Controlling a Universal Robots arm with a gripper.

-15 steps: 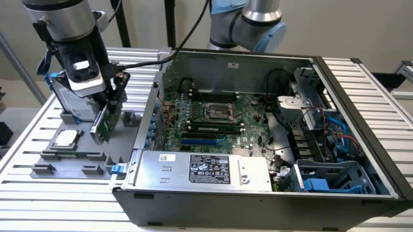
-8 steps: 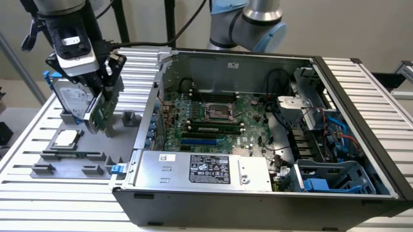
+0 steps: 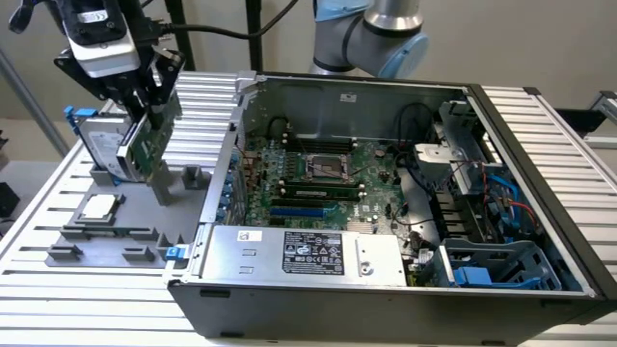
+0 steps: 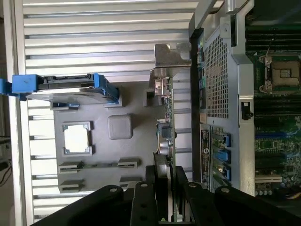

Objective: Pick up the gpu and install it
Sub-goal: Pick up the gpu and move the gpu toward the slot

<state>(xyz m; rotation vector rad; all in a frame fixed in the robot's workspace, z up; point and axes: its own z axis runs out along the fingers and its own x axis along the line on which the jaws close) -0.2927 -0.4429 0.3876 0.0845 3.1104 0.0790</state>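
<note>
End effector [image 3: 149, 108] pinches the gpu [image 3: 152, 144] by its top edge, holding it upright just outside the open computer case [image 3: 386, 289]. The pickup looks made. Installation is undone: no card yet sits inside that case.

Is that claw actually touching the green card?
Touching. In the wrist view the gripper clamps both faces of the gpu, with no gap showing on either side.
</note>
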